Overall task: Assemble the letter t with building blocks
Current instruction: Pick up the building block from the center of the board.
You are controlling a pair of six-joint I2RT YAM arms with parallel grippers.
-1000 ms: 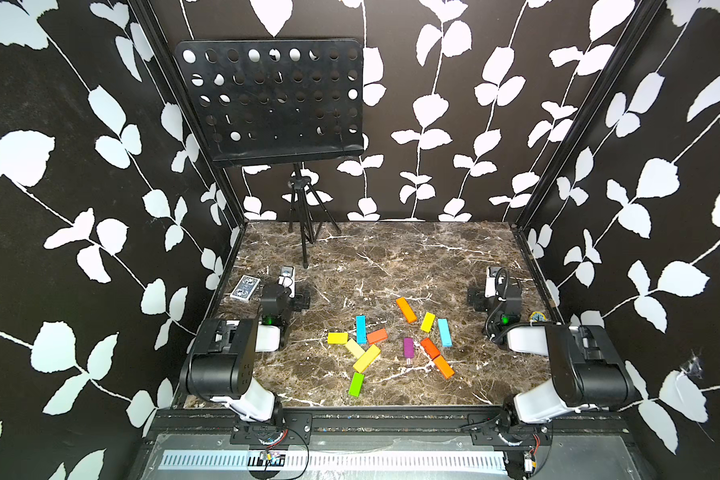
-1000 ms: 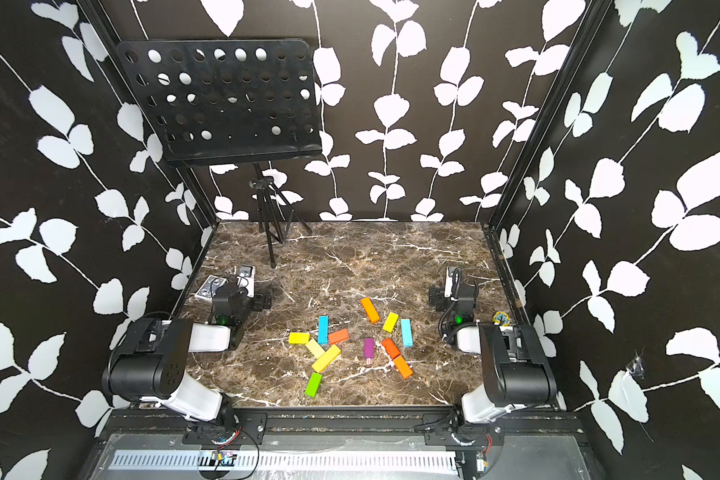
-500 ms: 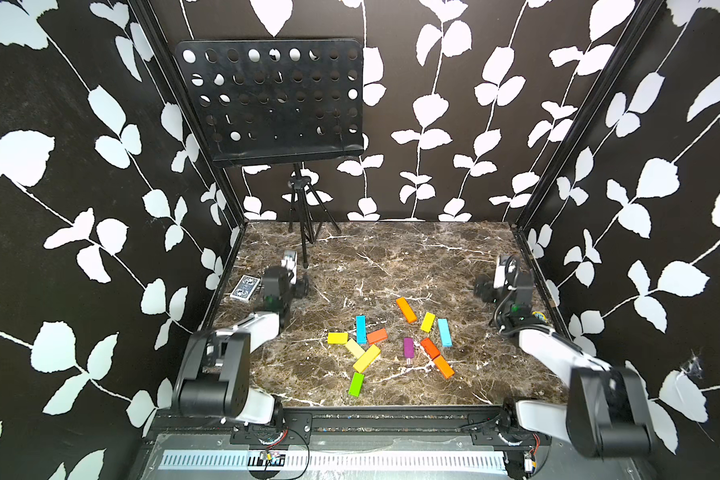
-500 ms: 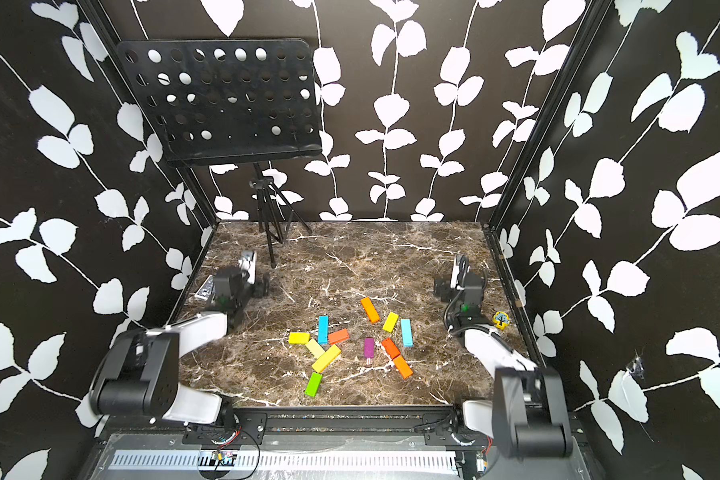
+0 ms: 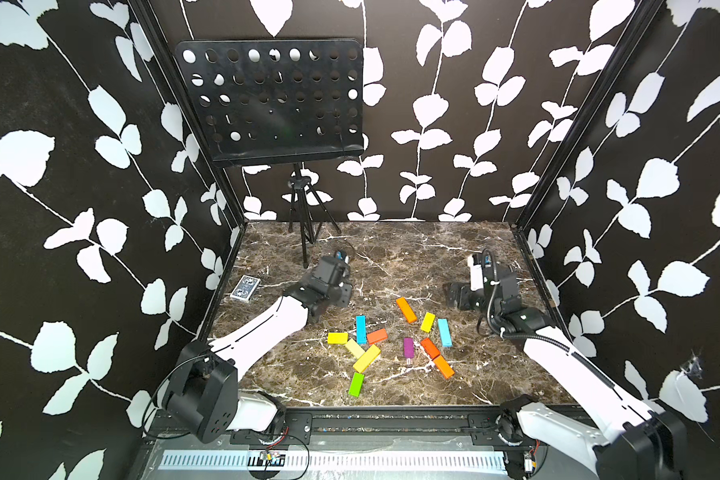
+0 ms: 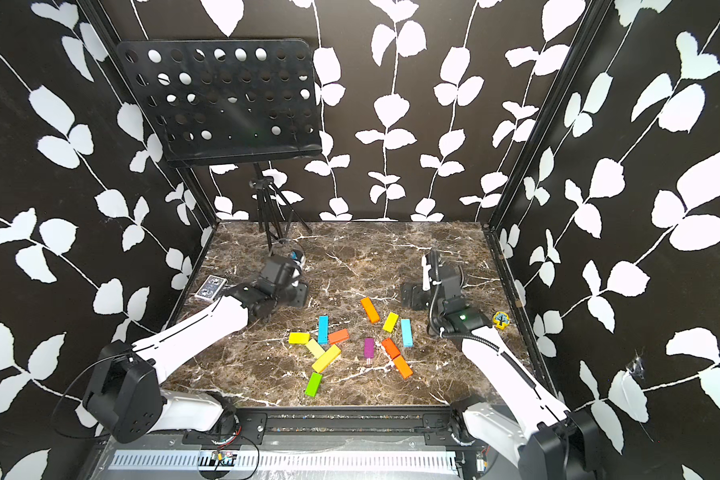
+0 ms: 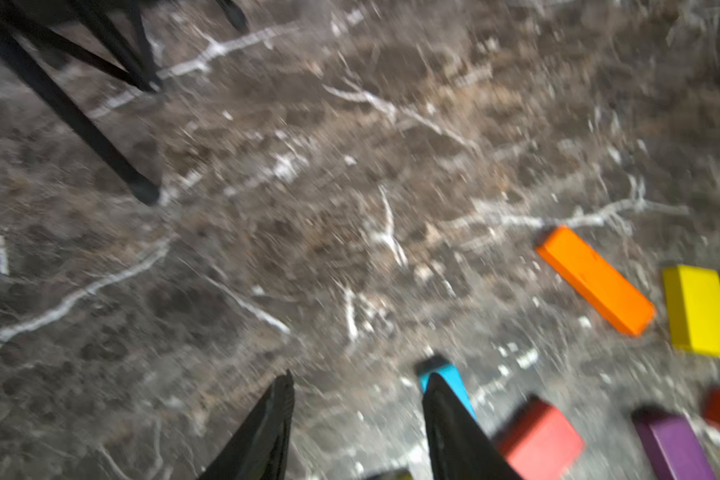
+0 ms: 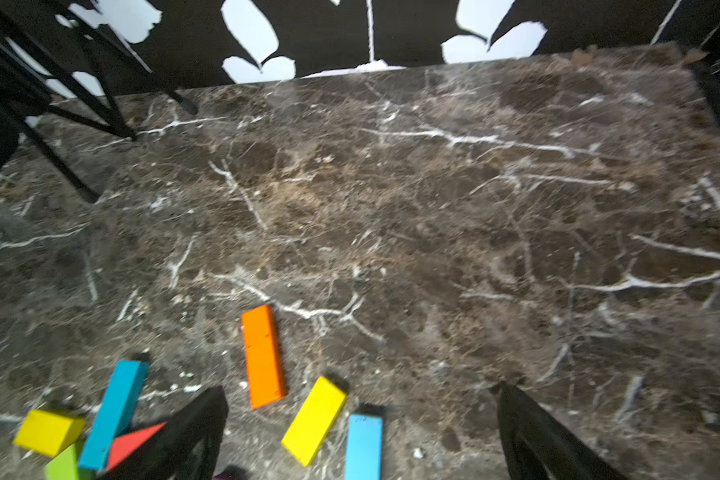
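Observation:
Several building blocks lie loose on the marble table. Among them are an orange one, a yellow one, a cyan one, a purple one and a lime green one. My left gripper hovers just left of and behind the cluster. In the left wrist view its jaws stand partly apart over bare marble, one fingertip overlapping the cyan block. My right gripper hangs behind the cluster's right side, open wide above the yellow block and a cyan block.
A black music stand on a tripod stands at the back left. A blue-patterned card box lies by the left wall. A small yellow token lies by the right wall. Patterned walls close in three sides.
Both arms have risen from their rest near the front corners and reached out toward the blocks. The left gripper's jaws have narrowed; the right's stay wide.

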